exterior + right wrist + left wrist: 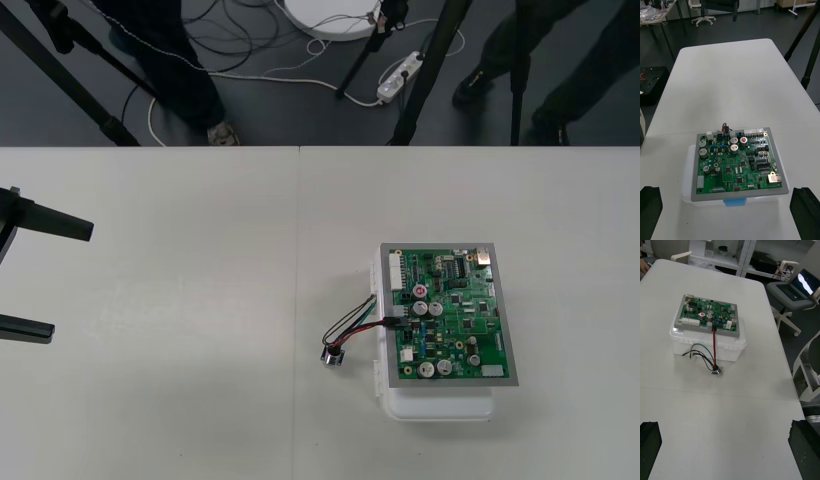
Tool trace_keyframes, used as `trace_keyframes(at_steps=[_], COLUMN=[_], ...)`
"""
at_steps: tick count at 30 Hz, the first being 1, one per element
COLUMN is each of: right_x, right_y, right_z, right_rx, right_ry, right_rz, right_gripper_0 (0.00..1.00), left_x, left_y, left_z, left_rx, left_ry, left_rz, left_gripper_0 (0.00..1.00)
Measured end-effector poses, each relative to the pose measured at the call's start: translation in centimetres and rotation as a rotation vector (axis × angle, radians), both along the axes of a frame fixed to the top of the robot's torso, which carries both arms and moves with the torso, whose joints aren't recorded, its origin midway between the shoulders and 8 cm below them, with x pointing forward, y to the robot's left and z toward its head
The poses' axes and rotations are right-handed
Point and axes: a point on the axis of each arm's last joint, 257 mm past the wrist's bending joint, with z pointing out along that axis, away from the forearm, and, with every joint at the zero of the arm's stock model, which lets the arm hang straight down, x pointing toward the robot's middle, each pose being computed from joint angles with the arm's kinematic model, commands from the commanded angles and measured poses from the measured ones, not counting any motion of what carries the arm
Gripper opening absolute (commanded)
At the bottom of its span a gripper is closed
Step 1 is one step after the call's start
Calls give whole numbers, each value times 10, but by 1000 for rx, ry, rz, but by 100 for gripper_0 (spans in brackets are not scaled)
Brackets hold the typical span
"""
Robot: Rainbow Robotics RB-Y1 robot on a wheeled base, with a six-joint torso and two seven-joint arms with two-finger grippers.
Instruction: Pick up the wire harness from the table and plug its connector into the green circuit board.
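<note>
The green circuit board [450,315] sits on its white base [440,403] right of the table's middle. The harness's black plug [398,322] sits in a connector at the board's left edge. From the plug, red and black wires [352,322] loop down to the round metal socket [332,356], which lies on the table beside the base. My left gripper [72,280] waits open at the table's left edge, far from the board. In the right wrist view my right gripper [728,215] is open, with the board [738,163] ahead of its fingers [649,210] and the plug [726,130] at the board's far edge.
Tripod legs [60,75] and cables lie on the dark floor beyond the table's far edge. In the left wrist view the socket [716,372] lies ahead of the open left gripper [726,452], with bare table between them.
</note>
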Motion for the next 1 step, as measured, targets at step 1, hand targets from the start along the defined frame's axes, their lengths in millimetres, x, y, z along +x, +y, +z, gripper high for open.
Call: trace_keyframes(at_steps=[1], right_x=[0], right_y=[0], right_z=[0], right_rx=[0], right_ry=[0], right_rz=[0], right_gripper_0=[100], left_x=[0], left_y=[0], left_z=[0], left_rx=[0], left_ry=[0], left_rz=[0], left_gripper_0=[100])
